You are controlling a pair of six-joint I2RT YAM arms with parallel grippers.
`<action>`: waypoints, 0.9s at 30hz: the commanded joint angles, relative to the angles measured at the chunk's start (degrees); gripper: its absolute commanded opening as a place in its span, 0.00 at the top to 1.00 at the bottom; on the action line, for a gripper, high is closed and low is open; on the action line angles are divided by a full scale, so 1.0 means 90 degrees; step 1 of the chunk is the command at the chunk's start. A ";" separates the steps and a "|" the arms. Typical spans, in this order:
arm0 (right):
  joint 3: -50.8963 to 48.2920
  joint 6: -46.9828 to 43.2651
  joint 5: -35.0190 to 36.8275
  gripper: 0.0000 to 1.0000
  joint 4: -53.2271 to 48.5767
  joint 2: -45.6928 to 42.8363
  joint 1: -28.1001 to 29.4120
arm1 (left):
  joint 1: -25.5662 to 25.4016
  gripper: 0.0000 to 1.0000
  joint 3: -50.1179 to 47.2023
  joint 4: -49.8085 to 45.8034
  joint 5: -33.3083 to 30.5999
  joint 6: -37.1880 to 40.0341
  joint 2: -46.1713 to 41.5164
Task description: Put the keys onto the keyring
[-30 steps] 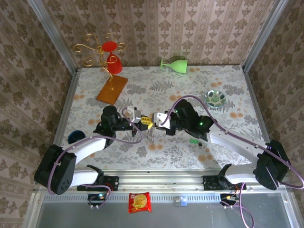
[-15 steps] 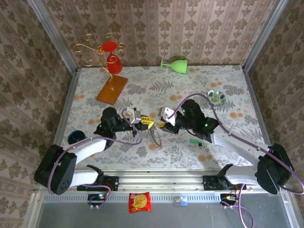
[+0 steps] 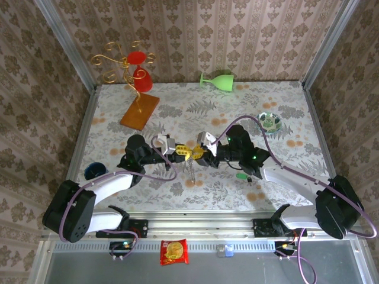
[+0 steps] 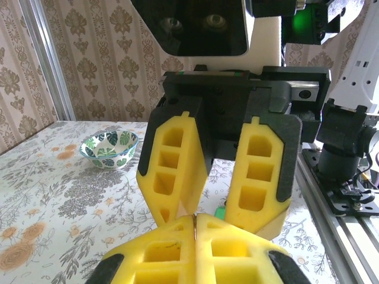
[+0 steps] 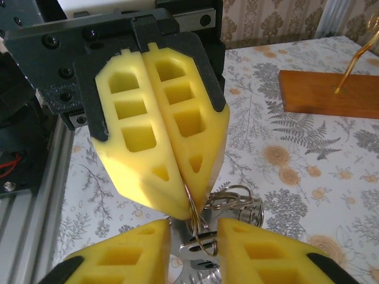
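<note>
My left gripper (image 3: 188, 151) is shut on the keyring (image 5: 193, 212), a thin wire loop pinched edge-on between its yellow pads (image 4: 194, 228). The loop hangs below the tips (image 3: 190, 170) with a silver key (image 5: 208, 251) and more wire coils (image 5: 240, 201) dangling over the table. My right gripper (image 3: 203, 157) faces the left one tip to tip and stands open, its fingers (image 5: 267, 255) on either side of the hanging ring and silver key without closing on them. The green-headed key (image 3: 241, 176) lies on the table beneath the right arm, and its green head (image 4: 220, 212) peeks between the fingers.
A patterned round dish (image 3: 270, 122) sits at the right rear. A green goblet (image 3: 218, 79) lies on its side at the back. A gold wire stand with red cups on a wooden base (image 3: 140, 110) is at back left. A blue object (image 3: 93, 171) is near the left edge.
The right gripper drew back to the right, then came in again toward the left gripper's tips. The hanging loop swung slightly under the left gripper.
</note>
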 commanded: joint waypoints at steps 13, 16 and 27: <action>0.0462 -0.0529 -0.0361 1.00 -0.0749 0.0072 -0.0140 | 0.0002 0.78 -0.0002 -0.0180 -0.0122 0.0176 -0.0059; 0.0799 -0.1073 -0.0332 1.00 -0.1639 0.0106 -0.0133 | 0.0002 0.75 0.0167 -0.1020 -0.0110 0.0649 -0.0141; 0.2350 -0.2804 0.0909 1.00 -0.4462 0.0832 0.0456 | -0.0153 0.78 0.1177 -0.4045 -0.0264 0.2492 -0.0310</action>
